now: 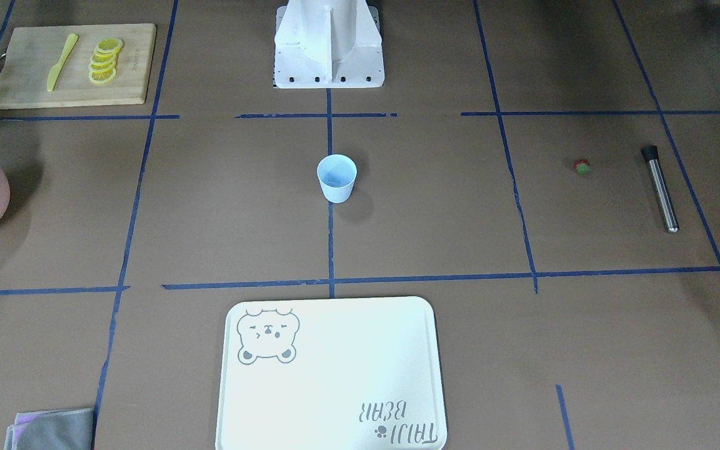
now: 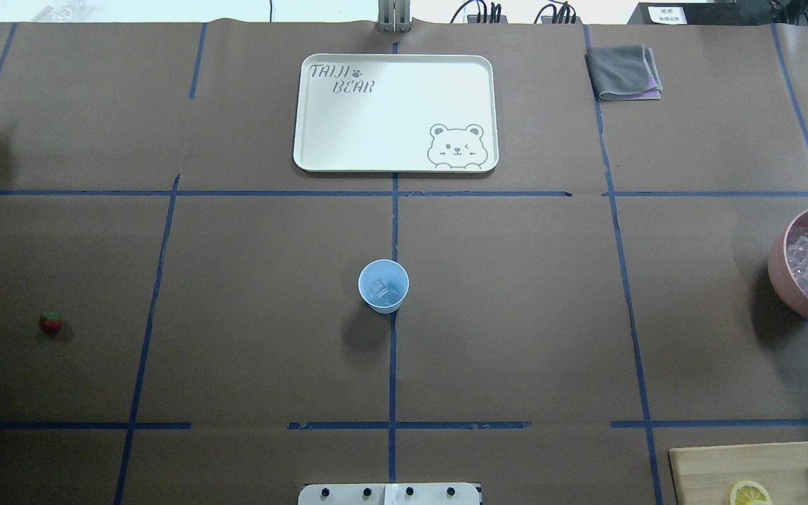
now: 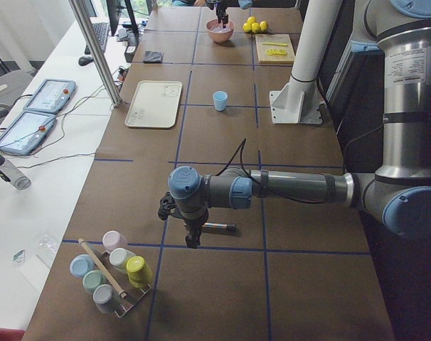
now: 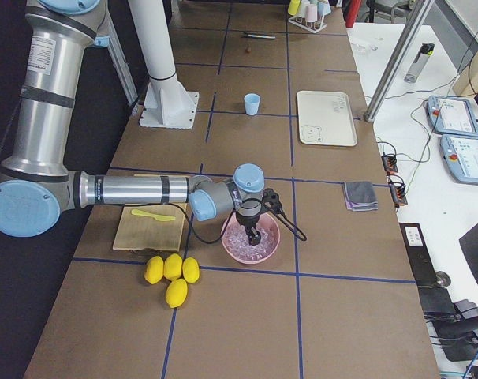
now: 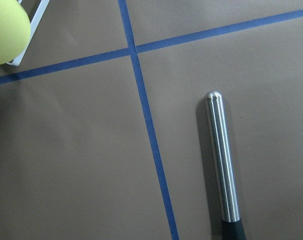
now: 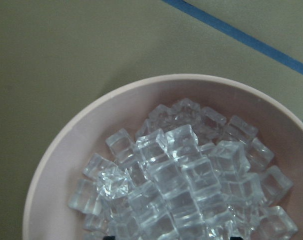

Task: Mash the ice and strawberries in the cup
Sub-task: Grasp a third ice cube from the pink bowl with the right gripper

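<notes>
Neither wrist view shows its own fingertips clearly, and it cannot be told whether the left fingers [image 3: 192, 240] are apart or together, but the right fingers [image 4: 253, 234] are apart. The left fingers are poised well above a steel muddler [image 5: 220, 155], which lies flat on the counter [image 2: 236, 315]. The right fingers are poised over a pink bowl [image 6: 66, 145] heaped with clear cubes. Well apart from both, the cup [image 2: 383, 285] stands upright at the middle of the counter, and one cube of ice [image 2: 380, 288] is seen at its bottom. The strawberry [image 2: 50, 322] lies on the bare counter near the muddler, far from the cup.

The strawberry is judged tiny, soft and easily bruised, so it is best pinched lightly across its red body and not by the leafy top. The ice is expected to be hard and slick, so a square hold across flat faces is called for. The cup is likely light and easily tipped under mashing, and may need to be steadied at its wall. The muddler is judged stiff, smooth and prone to roll, and is best taken at its dark end.
</notes>
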